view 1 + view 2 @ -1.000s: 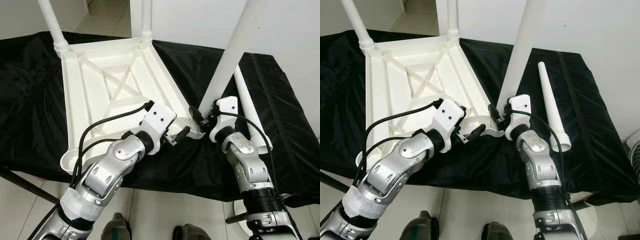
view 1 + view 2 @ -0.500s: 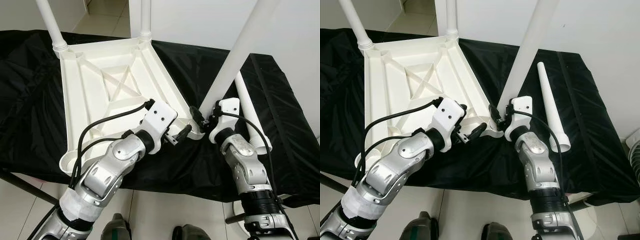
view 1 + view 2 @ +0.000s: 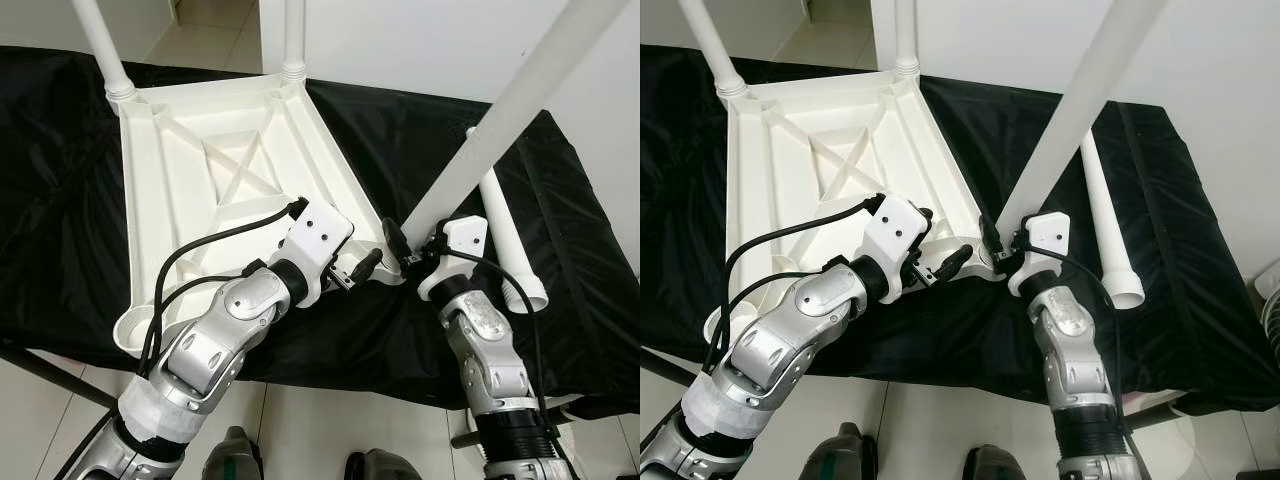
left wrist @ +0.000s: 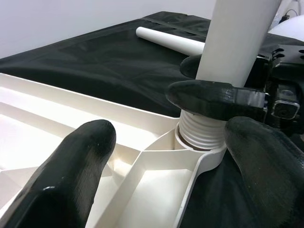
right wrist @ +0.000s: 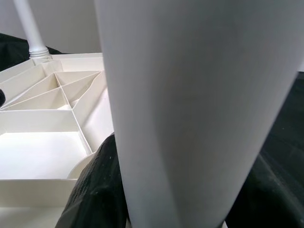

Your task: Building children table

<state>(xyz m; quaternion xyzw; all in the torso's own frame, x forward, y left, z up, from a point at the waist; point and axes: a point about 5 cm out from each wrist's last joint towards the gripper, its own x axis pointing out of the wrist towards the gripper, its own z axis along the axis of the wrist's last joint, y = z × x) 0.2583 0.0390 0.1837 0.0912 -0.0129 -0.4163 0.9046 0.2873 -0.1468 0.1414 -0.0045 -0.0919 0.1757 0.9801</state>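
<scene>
White plastic tabletop (image 3: 215, 170) is lying upside down on the black cloth (image 3: 60, 180) covering the table, ribbed underside facing up. Two white legs (image 3: 102, 45) are standing upright in its far corner sockets. At the near right corner, a third leg (image 3: 500, 125) is sitting with its threaded end in the corner socket (image 4: 202, 142), leaning up and to the right. The right tool (image 3: 400, 250) is gripping this leg just above the socket, one black finger (image 4: 213, 95) pressing against the threaded collar. The left tool (image 3: 362, 270) is hovering just left of that same corner with its fingers spread wide, one black finger (image 4: 66, 175) over the ribbed underside and the other beside the socket. A fourth leg (image 3: 505, 245) is lying loose on the cloth to the right, wide end nearer.
</scene>
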